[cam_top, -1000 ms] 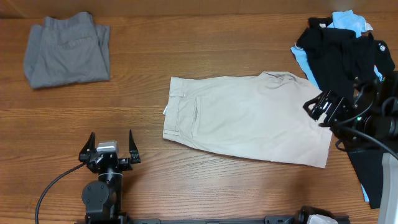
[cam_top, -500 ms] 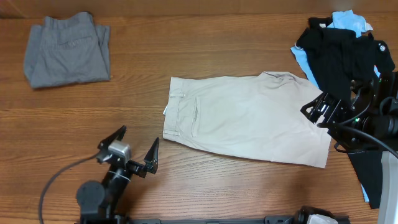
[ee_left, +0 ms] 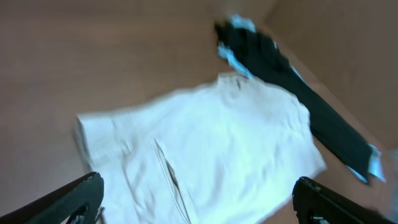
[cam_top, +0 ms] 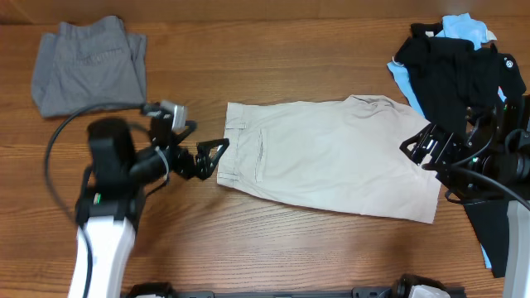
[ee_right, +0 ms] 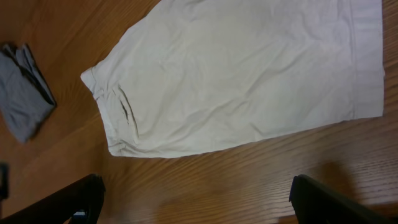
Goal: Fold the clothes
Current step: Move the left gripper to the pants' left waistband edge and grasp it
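Pale beige shorts (cam_top: 327, 157) lie flat in the middle of the table, waistband to the left, back pocket up. They also show in the left wrist view (ee_left: 199, 149) and right wrist view (ee_right: 236, 74). My left gripper (cam_top: 199, 149) is open and empty, just left of the waistband. My right gripper (cam_top: 424, 142) is open and empty at the shorts' right hem edge. Folded grey shorts (cam_top: 89, 66) lie at the far left. A black shirt (cam_top: 455, 70) lies on a light-blue shirt (cam_top: 464, 29) at the far right.
The wooden table (cam_top: 273, 248) shows bare wood in front of the shorts. A dark cloth strip (cam_top: 489, 228) lies at the right edge under my right arm. The left arm's cable (cam_top: 62, 141) loops beside the grey shorts.
My left arm has swung up from the front edge to the shorts' waistband, jaws still open. My right gripper has barely moved.
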Action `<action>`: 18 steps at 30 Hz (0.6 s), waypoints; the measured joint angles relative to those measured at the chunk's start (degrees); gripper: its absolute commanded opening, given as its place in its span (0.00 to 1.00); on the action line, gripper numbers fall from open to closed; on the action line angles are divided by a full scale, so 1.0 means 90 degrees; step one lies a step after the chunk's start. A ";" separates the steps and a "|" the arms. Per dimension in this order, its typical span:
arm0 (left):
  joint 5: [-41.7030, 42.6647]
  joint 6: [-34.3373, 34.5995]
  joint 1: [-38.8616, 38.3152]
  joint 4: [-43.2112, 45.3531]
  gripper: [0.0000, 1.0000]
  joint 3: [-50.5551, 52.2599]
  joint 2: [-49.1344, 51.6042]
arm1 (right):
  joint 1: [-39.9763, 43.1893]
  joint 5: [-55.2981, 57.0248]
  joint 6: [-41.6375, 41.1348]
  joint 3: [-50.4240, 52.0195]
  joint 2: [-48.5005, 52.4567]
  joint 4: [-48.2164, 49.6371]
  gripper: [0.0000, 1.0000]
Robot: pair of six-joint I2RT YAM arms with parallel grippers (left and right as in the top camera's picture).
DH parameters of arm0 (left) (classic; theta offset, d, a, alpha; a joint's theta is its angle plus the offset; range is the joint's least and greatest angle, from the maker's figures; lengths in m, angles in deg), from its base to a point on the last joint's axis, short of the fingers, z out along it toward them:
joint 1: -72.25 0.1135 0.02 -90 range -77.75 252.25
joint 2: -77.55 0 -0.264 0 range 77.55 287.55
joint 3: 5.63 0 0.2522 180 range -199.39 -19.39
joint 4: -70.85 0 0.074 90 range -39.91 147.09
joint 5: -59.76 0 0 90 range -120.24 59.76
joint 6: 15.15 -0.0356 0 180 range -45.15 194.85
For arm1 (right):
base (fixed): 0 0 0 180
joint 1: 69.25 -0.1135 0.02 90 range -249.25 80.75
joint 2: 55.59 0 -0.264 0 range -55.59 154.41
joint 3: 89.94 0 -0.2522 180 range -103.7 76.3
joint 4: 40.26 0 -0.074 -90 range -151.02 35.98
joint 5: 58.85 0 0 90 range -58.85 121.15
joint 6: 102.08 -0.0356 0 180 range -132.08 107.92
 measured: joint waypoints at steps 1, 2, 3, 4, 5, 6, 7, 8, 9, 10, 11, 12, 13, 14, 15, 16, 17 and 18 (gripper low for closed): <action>0.0087 0.0000 0.0000 -0.0068 1.00 -0.0073 0.0408 | 0.0000 0.0000 0.0019 0.0000 0.0002 -0.0007 1.00; 0.0155 0.0007 0.0000 -0.0136 1.00 -0.0136 0.0770 | 0.0000 0.0000 0.0039 0.0000 0.0002 -0.0010 1.00; 0.0187 0.0017 0.0000 -0.0211 1.00 -0.0209 0.1132 | 0.0000 0.0000 0.0056 0.0002 0.0002 -0.0010 1.00; 0.0197 0.0022 0.0000 -0.0296 1.00 -0.0287 0.1491 | 0.0000 0.0000 0.0075 0.0005 0.0005 -0.0007 1.00; 0.0192 0.0027 0.0000 -0.0374 1.00 -0.0369 0.1831 | 0.0000 -0.0002 0.0085 0.0010 0.0005 -0.0007 1.00; 0.0177 0.0027 0.0000 -0.0440 1.00 -0.0461 0.2198 | 0.0000 0.0000 0.0114 0.0019 0.0005 -0.0012 1.00; 0.0153 0.0029 0.0000 -0.0532 1.00 -0.0563 0.2518 | 0.0000 0.0002 0.0138 0.0027 0.0005 -0.0007 1.00; 0.0117 0.0029 0.0000 -0.0610 1.00 -0.0663 0.2800 | 0.0000 0.0002 0.0155 0.0034 0.0005 -0.0007 1.00; 0.0078 0.0027 0.0000 -0.0658 1.00 -0.0767 0.3058 | 0.0000 0.0000 0.0177 0.0039 0.0007 -0.0010 1.00; 0.0029 0.0024 0.0000 -0.0678 1.00 -0.0869 0.3288 | 0.0000 -0.0002 0.0192 0.0044 0.0007 -0.0010 1.00; -0.0012 0.0024 0.0000 -0.0687 1.00 -0.0964 0.3487 | 0.0000 0.0000 0.0206 0.0053 0.0007 -0.0007 1.00; -0.0075 0.0022 0.0000 -0.0699 1.00 -0.1081 0.3708 | 0.0000 0.0000 0.0216 0.0075 0.0007 0.0000 1.00; -0.0104 0.0019 0.0000 -0.0695 1.00 -0.1144 0.3823 | 0.0000 0.0000 0.0228 0.0097 0.0007 -0.0007 1.00; -0.0163 0.0019 0.0000 -0.0695 1.00 -0.1231 0.3961 | 0.0000 0.0000 0.0236 0.0126 0.0007 -0.0007 1.00; -0.0197 0.0019 0.0000 -0.0699 1.00 -0.1285 0.4048 | 0.0000 0.0000 0.0248 0.0136 0.0012 -0.0007 1.00; -0.0236 0.0019 0.0000 -0.0695 1.00 -0.1338 0.4143 | 0.0000 0.0000 0.0250 0.0143 0.0015 -0.0007 1.00; -0.0277 0.0019 0.0000 -0.0685 1.00 -0.1387 0.4238 | 0.0000 0.0000 0.0255 0.0146 0.0017 -0.0005 1.00; -0.0311 0.0019 0.0000 -0.0673 1.00 -0.1423 0.4325 | 0.0000 0.0000 0.0253 0.0146 0.0017 0.0002 1.00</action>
